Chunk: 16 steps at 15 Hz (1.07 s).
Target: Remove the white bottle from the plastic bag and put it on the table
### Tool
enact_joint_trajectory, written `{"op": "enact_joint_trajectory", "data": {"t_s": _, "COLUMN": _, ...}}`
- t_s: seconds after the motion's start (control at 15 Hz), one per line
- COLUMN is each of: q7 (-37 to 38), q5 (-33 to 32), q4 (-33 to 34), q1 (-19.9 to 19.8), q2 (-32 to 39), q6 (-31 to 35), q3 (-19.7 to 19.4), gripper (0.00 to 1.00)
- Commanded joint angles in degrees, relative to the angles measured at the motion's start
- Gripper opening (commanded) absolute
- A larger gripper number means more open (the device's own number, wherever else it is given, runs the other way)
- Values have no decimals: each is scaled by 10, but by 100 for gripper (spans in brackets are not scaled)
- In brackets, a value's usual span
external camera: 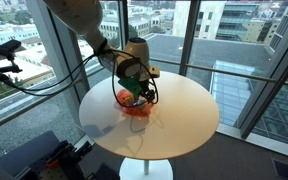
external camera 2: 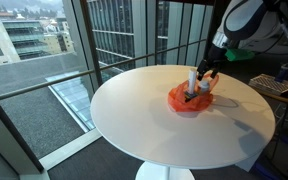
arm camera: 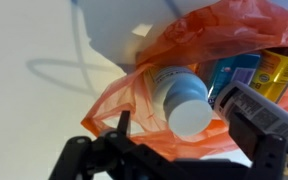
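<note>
An orange plastic bag [external camera: 136, 103] lies on the round white table [external camera: 184, 120]; it also shows in an exterior view [external camera 2: 189, 98] and in the wrist view [arm camera: 134, 95]. The white bottle [arm camera: 182, 95] with a white cap sticks out of the bag's mouth, and it shows standing in the bag in an exterior view [external camera 2: 192, 80]. My gripper [arm camera: 184, 125] is right at the bag, open, with its fingers on either side of the bottle's cap end and not closed on it. It also shows in both exterior views [external camera: 134, 85] [external camera 2: 208, 80].
Blue [arm camera: 232, 72] and yellow [arm camera: 280, 70] packages lie inside the bag beside the bottle. The table stands by floor-to-ceiling windows [external camera 2: 114, 40]. A camera rig [external camera: 4, 55] stands off the table's edge.
</note>
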Motion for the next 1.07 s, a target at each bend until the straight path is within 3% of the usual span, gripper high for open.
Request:
{"op": "enact_joint_trajectory", "data": {"t_s": 0.0, "q7": -13, "q5": 6, "q4": 26, "q1": -8, "q2": 19, "q6": -1, "q3": 6, "gripper": 86}}
{"op": "enact_joint_trajectory", "data": {"t_s": 0.33, "q7": -9, "q5": 2, "q4": 34, "q1": -6, "q2": 27, "q6": -2, "q3": 3, "gripper": 40}}
{"op": "enact_joint_trajectory", "data": {"t_s": 0.53, "q7": -5, "q5": 2, "q4": 37, "q1": -6, "q2": 25, "q6": -3, "q3": 1, "gripper": 19}}
{"op": "enact_joint_trajectory", "data": {"t_s": 1.0, "q7": -15, "q5": 22, "q4": 34, "q1": -23, "q2": -12, "q6": -26, "q3": 15, "gripper": 19}}
